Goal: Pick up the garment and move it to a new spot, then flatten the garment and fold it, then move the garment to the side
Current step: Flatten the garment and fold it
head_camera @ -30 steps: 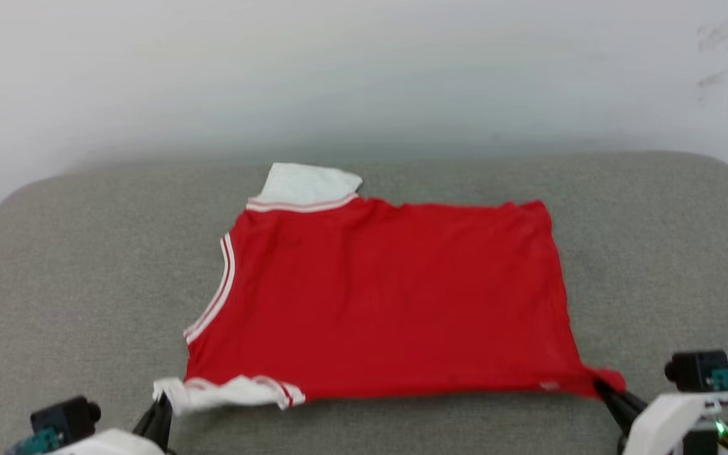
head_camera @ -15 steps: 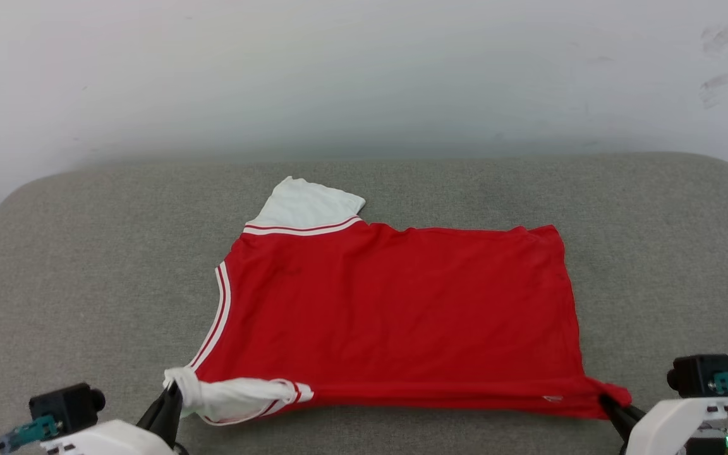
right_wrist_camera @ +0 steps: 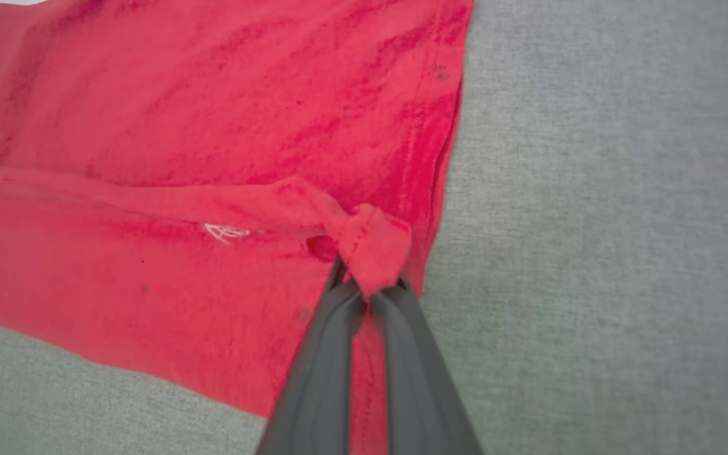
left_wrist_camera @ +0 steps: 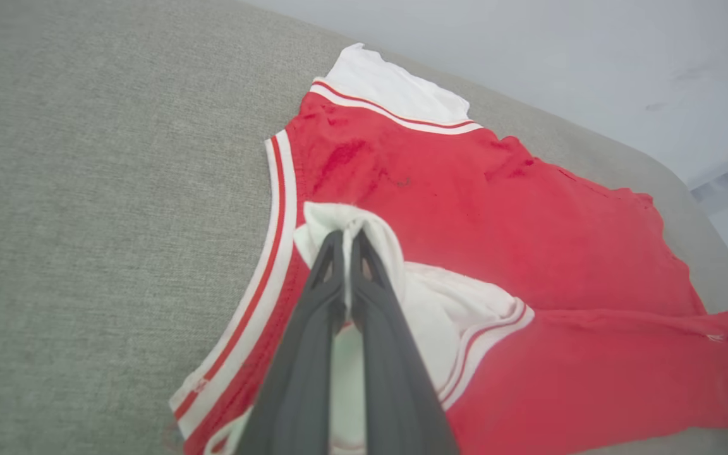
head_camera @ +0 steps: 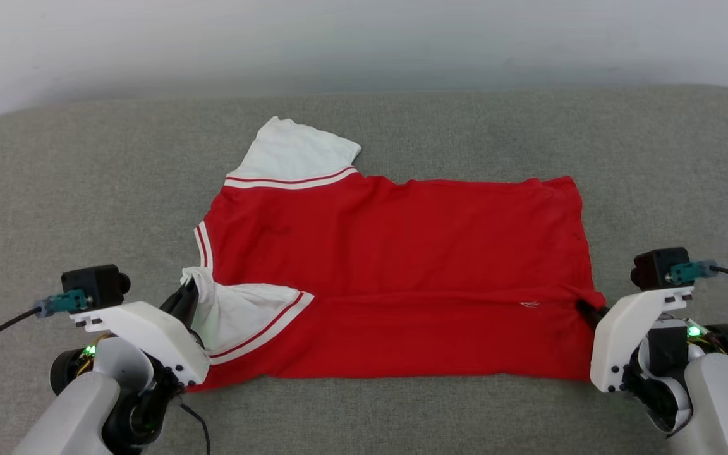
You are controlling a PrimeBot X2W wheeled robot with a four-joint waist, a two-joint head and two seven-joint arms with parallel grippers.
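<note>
Our left gripper (left_wrist_camera: 345,243) is pinched tight on the white sleeve (left_wrist_camera: 427,303) of the red jersey T-shirt (head_camera: 402,253), and our right gripper (right_wrist_camera: 369,287) is clamped on the red hem corner (right_wrist_camera: 373,243). The shirt lies on the grey fabric cushion (head_camera: 86,189), spread ahead of both grippers and between them, with a flap turned over along the line joining our grips. We judge it light, limp and not slippery. It bunches wherever unsupported, so corners and seams, held together, suit best.
</note>
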